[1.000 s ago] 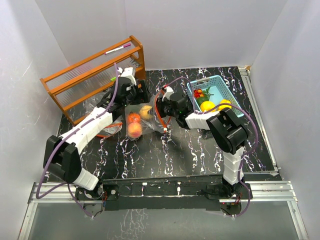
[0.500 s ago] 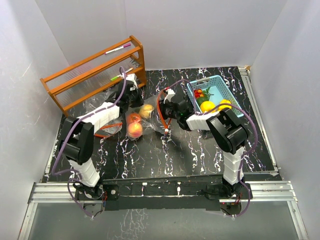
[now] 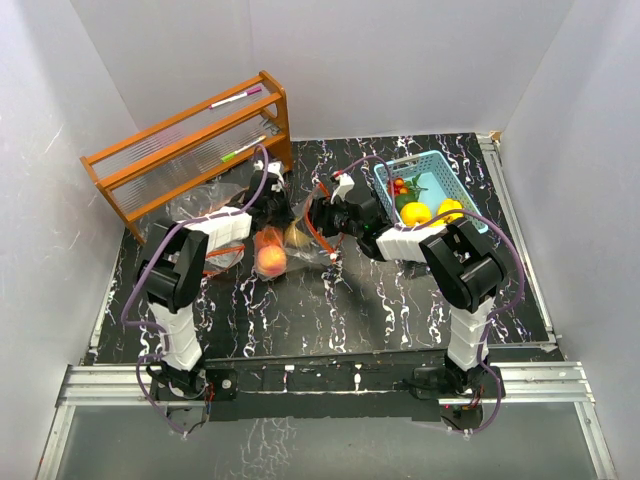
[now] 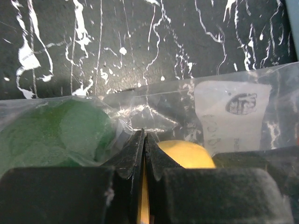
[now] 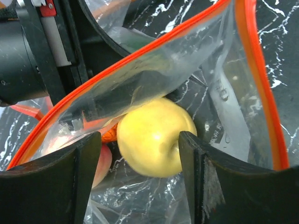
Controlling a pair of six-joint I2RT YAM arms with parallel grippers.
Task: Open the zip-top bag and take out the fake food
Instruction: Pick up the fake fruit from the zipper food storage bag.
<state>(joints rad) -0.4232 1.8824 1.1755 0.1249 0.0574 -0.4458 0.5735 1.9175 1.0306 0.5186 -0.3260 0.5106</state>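
The clear zip-top bag (image 3: 300,250) with an orange zip rim (image 5: 140,51) lies mid-table. Inside it I see fake food: a yellow apple (image 5: 154,135), a peach-coloured fruit (image 3: 270,260) and, through the film, a green piece (image 4: 56,135). My left gripper (image 3: 283,213) is shut, its jaws (image 4: 144,140) pinching the bag's upper film just above the yellow apple (image 4: 187,154). Facing it from the right, my right gripper (image 3: 318,218) reaches into the bag's mouth. It stands open (image 5: 140,137), one finger (image 5: 79,177) on each side of the apple, not squeezing it.
A light blue basket (image 3: 440,157) at the right holds yellow and red fake food (image 3: 415,212). A wooden rack (image 3: 190,150) with marker pens stands at the back left. More crumpled clear plastic (image 3: 195,205) lies left of the bag.
My left gripper moved down to the bag and shut on its film. My right gripper, shut before, has opened around the yellow apple.
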